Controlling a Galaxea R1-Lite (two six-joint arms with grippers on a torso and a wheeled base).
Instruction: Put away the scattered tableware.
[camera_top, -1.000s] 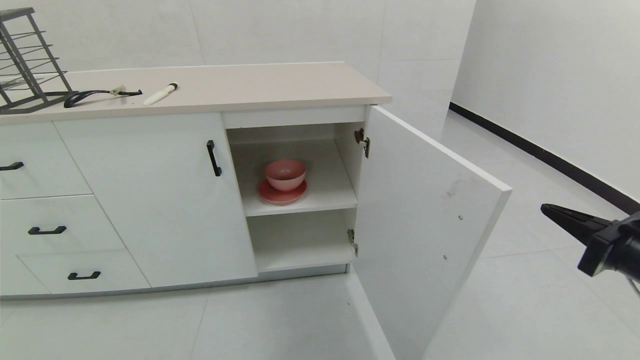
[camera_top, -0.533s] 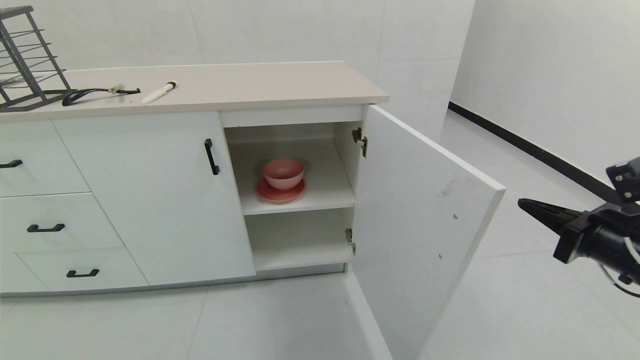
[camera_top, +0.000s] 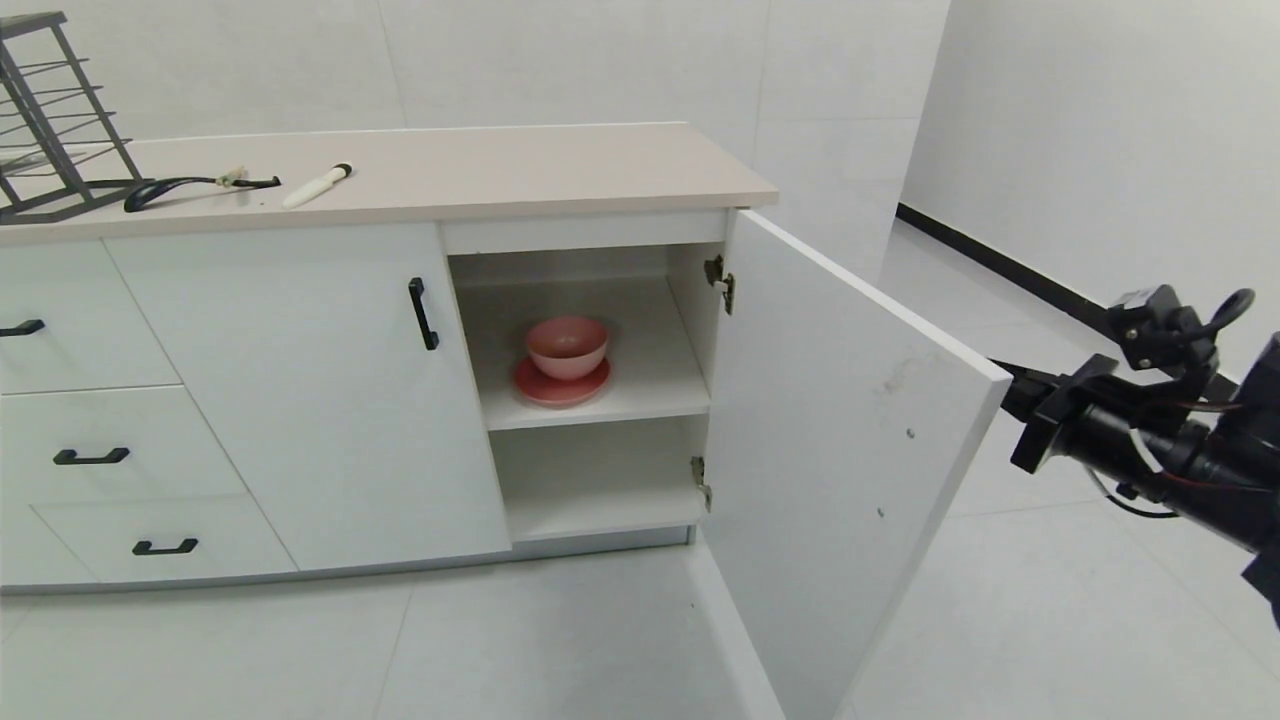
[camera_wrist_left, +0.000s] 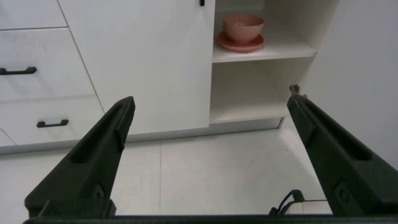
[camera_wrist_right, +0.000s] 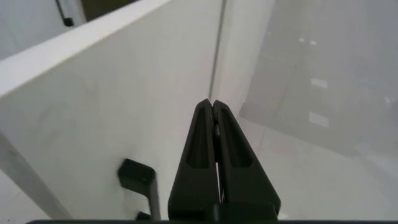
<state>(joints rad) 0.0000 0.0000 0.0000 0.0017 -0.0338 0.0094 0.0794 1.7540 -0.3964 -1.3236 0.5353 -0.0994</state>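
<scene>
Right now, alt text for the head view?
A white cabinet door stands open, showing a pink bowl on a pink plate on the upper shelf. The right gripper sits at the door's outer edge. Utensils and a wire rack rest on the counter.

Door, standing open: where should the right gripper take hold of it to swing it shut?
By the black handle on the outer face of the door, coming from that side, where the right gripper hangs shut. The handle stands off the flat panel, so opened jaws could probably close around it; the panel itself offers no grip.
</scene>
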